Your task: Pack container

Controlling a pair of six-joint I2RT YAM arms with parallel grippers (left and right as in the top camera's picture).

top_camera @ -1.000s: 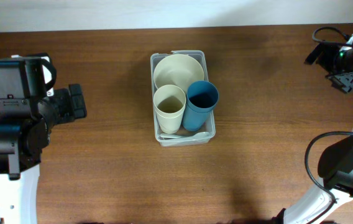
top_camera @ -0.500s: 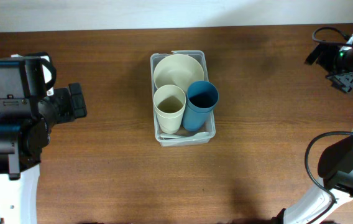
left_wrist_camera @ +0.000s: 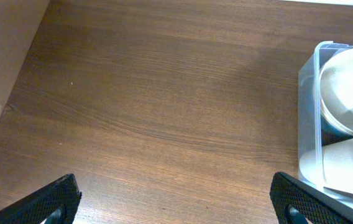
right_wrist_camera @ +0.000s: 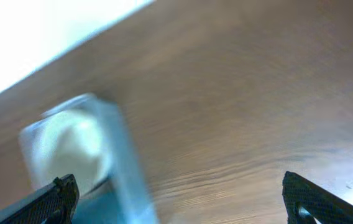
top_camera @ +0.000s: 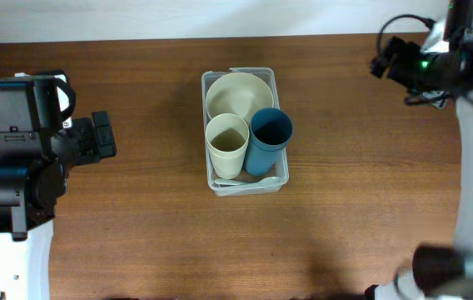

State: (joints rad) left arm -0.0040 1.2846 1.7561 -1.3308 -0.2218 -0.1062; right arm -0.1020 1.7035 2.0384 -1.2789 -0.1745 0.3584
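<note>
The clear plastic container (top_camera: 280,179) stands in the middle of the table. In it are a cream bowl (top_camera: 238,93), a cream cup (top_camera: 226,142) and a blue cup (top_camera: 269,138). The container also shows at the right edge of the left wrist view (left_wrist_camera: 308,124), and blurred in the right wrist view (right_wrist_camera: 117,143). My left gripper (left_wrist_camera: 175,202) is open and empty, well left of the container. My right gripper (right_wrist_camera: 179,199) is open and empty, at the far right back of the table.
A flat white piece (top_camera: 241,187) lies at the container's near end. The left arm (top_camera: 28,158) stands at the left edge, the right arm (top_camera: 470,150) at the right edge. A pale wall (top_camera: 220,17) borders the table's far side.
The right arm has swung left and turned toward the container; its wrist view is motion-blurred. The left arm and the container have not moved.
</note>
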